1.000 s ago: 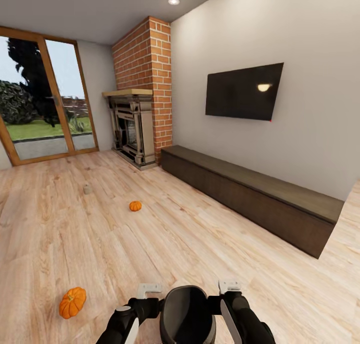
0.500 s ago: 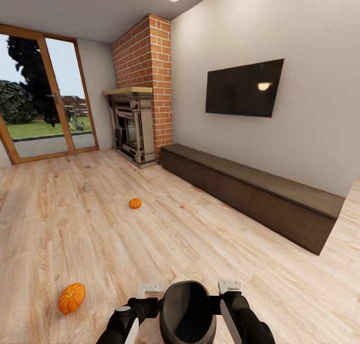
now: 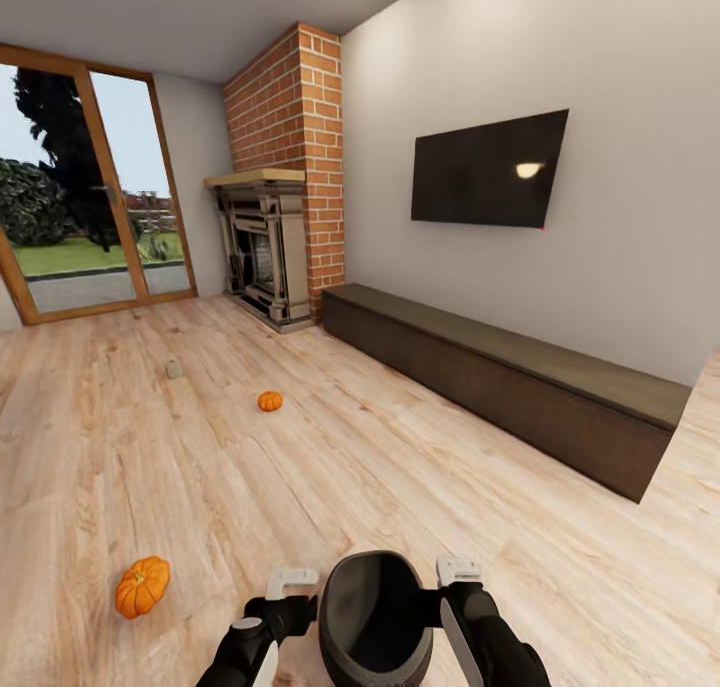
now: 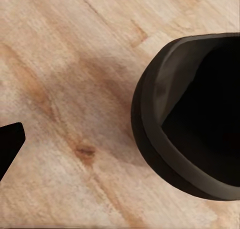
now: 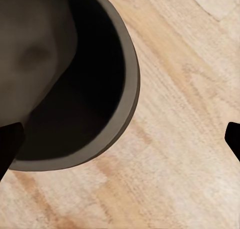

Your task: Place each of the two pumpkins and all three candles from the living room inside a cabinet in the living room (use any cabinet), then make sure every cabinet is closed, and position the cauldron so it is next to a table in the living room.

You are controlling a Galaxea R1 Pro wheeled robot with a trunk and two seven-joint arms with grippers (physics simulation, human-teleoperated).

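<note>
The black cauldron sits between my two arms, close to my trunk. My left gripper is by its left side and my right gripper by its right side, both open. In the wrist views the cauldron lies over wooden floor, beside each gripper's dark fingertips. A larger pumpkin lies on the floor to the left, and a smaller pumpkin lies farther off. One candle stands beyond it. The long, low, dark cabinet runs along the right wall, shut.
A brick fireplace stands in the far corner beside tall glass doors. A black TV hangs on the wall above the cabinet. Wide wooden floor lies between me and the cabinet.
The whole picture has shifted a little, so the camera moved. Both grippers keep nearly the same places in view, and the cauldron shows slightly higher in view.
</note>
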